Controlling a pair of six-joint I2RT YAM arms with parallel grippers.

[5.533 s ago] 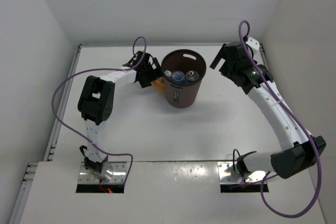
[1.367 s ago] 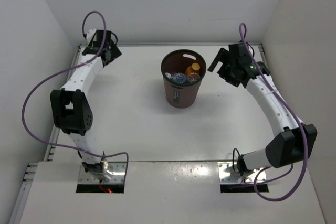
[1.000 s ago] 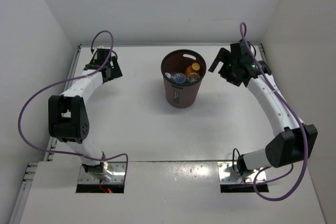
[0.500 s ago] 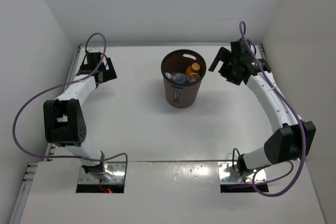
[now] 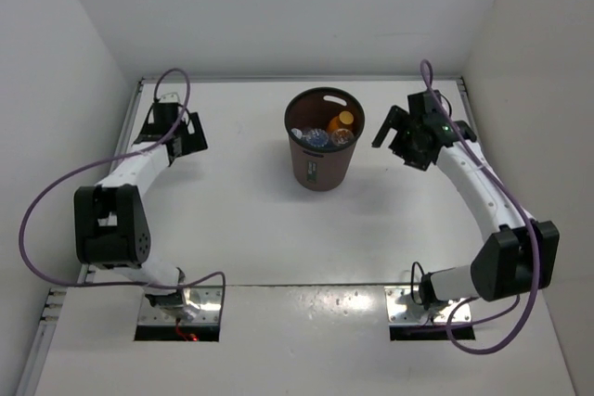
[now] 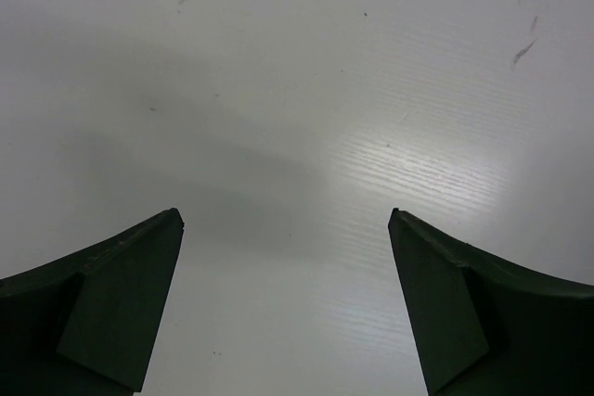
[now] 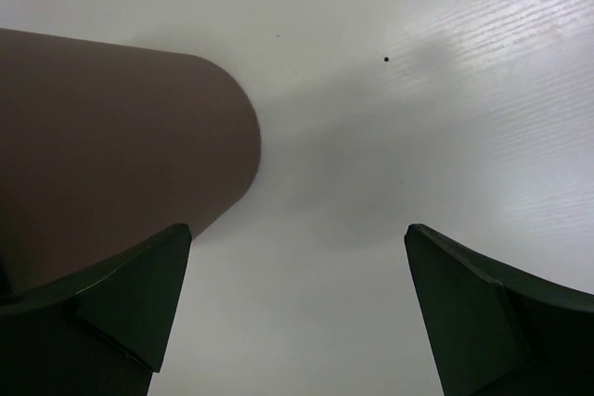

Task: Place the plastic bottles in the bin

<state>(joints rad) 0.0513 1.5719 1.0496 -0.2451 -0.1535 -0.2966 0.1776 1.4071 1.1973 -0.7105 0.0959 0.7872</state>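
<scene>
- The plastic bottles are all lying inside the bin [image 5: 325, 172], which is standing upright at the far middle of the tabletop [image 5: 251, 229]. An orange bottle [image 5: 342, 121] is showing at the far right of the opening, a blue-capped bottle [image 5: 314, 136] is lying just left of it, and clear ones are being made out beside them. No bottle is being seen outside the bin.
- With the bottles binned, the main risk is judged to be the bin being knocked. The jaws of the right arm [image 5: 473, 183] are being held near its right side, and in the right wrist view the brown wall [image 7: 111, 136] is filling the left half, close to one fingertip.
- A leftward swing of that wrist could be tipping the bin and spilling the bottles back onto the tabletop. Any move away is best being made rightward or upward first.
- The left arm [image 5: 139, 162] is being judged as little threat, since it is well apart from the bin.
- The left arm is being held folded along the left edge, its wrist reaching toward the far left corner. Its jaws are spread wide with only bare tabletop between them.
- The right arm is being held in a curve up the right side, its wrist turned toward the bin. Its jaws are likewise wide apart and gripping nothing.
</scene>
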